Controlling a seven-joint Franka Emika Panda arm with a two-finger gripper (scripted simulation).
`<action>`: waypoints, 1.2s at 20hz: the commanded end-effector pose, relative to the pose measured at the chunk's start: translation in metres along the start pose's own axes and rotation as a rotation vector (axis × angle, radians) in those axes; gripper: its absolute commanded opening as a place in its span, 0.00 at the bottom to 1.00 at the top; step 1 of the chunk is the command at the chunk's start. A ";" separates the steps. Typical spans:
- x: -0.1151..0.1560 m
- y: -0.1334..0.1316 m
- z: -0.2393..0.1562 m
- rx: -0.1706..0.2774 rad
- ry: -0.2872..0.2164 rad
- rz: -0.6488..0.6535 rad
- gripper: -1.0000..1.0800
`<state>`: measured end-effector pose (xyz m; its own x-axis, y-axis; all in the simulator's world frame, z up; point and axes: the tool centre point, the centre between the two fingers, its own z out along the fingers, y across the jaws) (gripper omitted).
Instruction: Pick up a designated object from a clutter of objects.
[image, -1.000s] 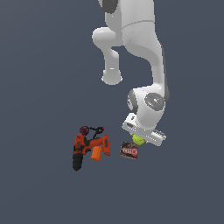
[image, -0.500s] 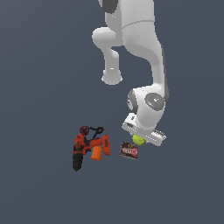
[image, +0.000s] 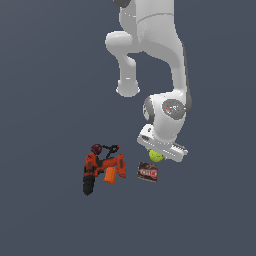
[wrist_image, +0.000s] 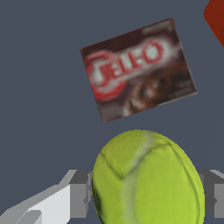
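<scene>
The yellow-green ball (wrist_image: 146, 177) sits between my two fingers (wrist_image: 78, 199), which press on it from both sides; it fills much of the wrist view. In the exterior view the ball (image: 156, 156) shows just under my gripper (image: 159, 156), next to the brown packet (image: 148, 172). The rest of the clutter lies to the exterior view's left: the orange-and-black power drill (image: 90, 174), the orange tool (image: 114, 168) and the dark red ball (image: 96, 149).
The brown packet (wrist_image: 138, 68) lies flat just beyond the ball in the wrist view, with an orange-red edge (wrist_image: 215, 19) at the corner. The arm's white links (image: 150, 50) rise above the scene over a plain dark grey floor (image: 45, 90).
</scene>
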<state>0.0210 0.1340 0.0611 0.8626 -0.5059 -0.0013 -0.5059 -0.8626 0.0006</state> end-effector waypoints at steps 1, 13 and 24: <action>-0.001 0.008 -0.011 0.001 0.002 0.000 0.00; -0.010 0.069 -0.089 0.001 0.002 0.001 0.00; -0.019 0.132 -0.172 0.004 0.000 0.001 0.00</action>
<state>-0.0566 0.0370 0.2209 0.8621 -0.5068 -0.0021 -0.5068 -0.8621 -0.0015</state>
